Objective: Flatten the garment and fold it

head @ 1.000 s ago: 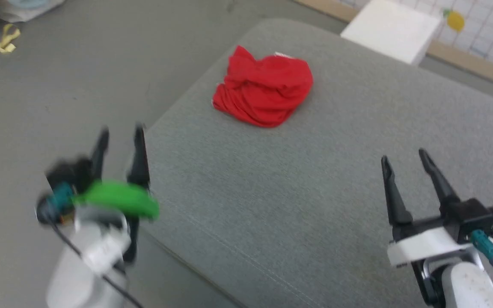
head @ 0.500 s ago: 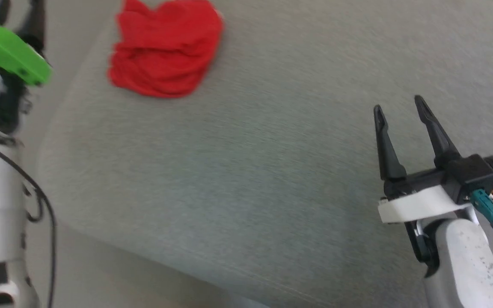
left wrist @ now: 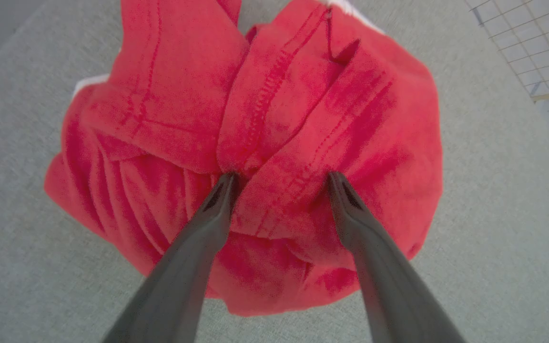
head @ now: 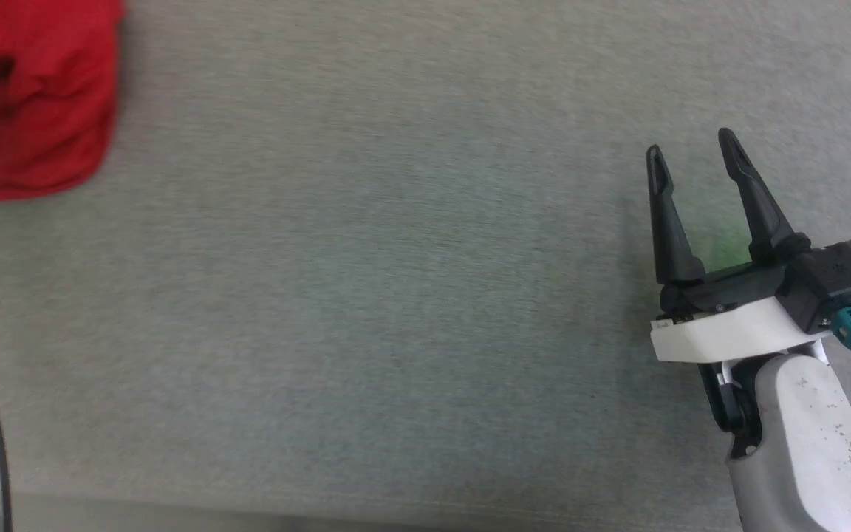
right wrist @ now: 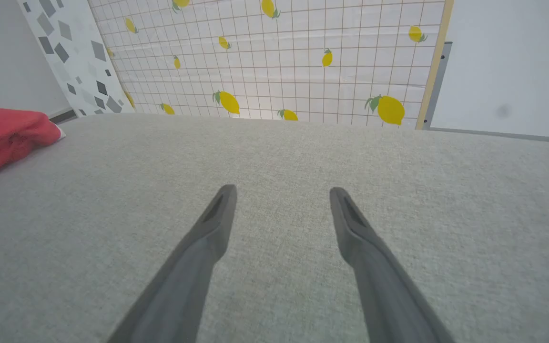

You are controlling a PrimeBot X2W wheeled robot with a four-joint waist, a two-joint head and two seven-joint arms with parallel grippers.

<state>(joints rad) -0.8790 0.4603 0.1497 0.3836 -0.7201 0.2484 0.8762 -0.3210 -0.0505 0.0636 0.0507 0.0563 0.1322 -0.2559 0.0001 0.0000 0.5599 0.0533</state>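
Straddling a stitched fold, left gripper (left wrist: 281, 175) is spread wide and holds nothing. Whether its tips contact the cloth is unclear. The shorts (left wrist: 160, 119) lie crumpled in a heap under and beyond these jaws, with white trim at the far edge. Right gripper (head: 691, 144) is also wide and empty over bare cushion (head: 396, 295), the shorts well off to its left. Risk: closing here may pinch several layers at once and lift the whole bundle instead of one edge. Soft fabric could also slip free.
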